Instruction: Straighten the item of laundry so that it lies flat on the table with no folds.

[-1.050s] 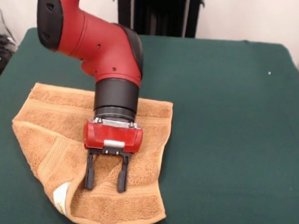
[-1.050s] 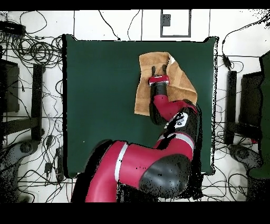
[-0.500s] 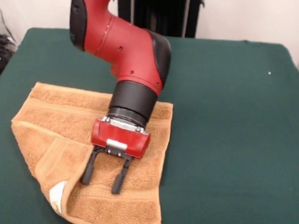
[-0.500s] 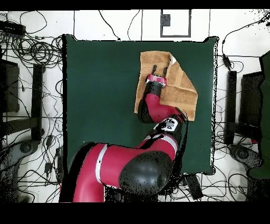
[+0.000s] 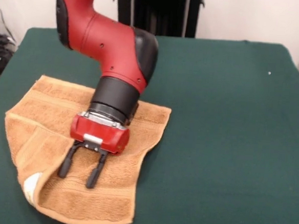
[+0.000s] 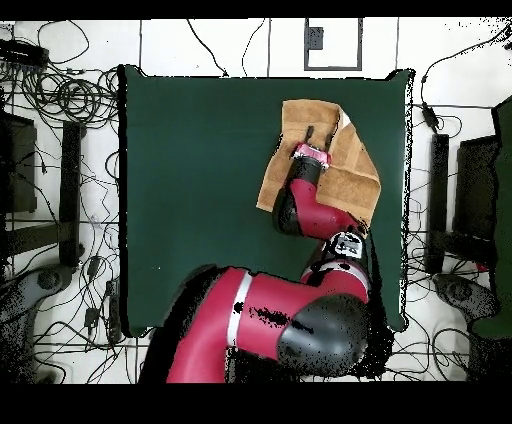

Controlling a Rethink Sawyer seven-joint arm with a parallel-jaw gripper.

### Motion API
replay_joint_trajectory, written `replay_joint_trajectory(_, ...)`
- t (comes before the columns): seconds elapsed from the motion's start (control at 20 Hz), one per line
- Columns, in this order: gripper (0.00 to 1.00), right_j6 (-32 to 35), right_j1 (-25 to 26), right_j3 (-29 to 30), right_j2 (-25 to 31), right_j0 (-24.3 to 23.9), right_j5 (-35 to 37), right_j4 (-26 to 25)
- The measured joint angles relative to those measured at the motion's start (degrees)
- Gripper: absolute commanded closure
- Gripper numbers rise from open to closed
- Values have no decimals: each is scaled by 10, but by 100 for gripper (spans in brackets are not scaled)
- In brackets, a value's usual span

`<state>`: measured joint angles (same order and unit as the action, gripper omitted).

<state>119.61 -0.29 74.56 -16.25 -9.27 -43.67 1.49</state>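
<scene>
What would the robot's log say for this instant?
gripper: open, fingertips on towel | towel: corner folded over, not flat | table: green

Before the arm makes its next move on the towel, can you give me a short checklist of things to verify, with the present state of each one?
1. Claw is open: ok. Its two fingers stand apart, pointing down at the cloth.
2. Claw is over the towel, not over bare table: ok.
3. Claw is holding cloth: not ok. Nothing shows between the fingers.
4. Fingertips touch the towel: ok.
5. Towel lies flat with no folds: not ok. In the front view, the near left corner is turned over, showing the white tag.
6. Whole towel is on the table: ok. The overhead view shows green around it.
</scene>
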Motion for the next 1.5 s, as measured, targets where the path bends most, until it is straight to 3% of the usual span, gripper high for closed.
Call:
replay_joint_trajectory(0.45, 0, 0, -10, 6, 38, -40, -17, -31)
replay_joint_trajectory(0.85, 0, 0, -41, 5, 140, -134, 6, -173)
replay_joint_trajectory(1.0, 0, 0, -42, 5, 144, -139, 3, -182)
replay_joint_trajectory(1.1, 0, 0, -35, 7, 124, -122, -16, -140)
replay_joint_trajectory(1.15, 0, 0, -27, 13, 102, -100, -44, -85)
replay_joint_trajectory(1.4, 0, 0, -1, 40, 47, -20, -168, 79)
replay_joint_trajectory(1.5, 0, 0, 9, 49, 30, 10, -216, 119)
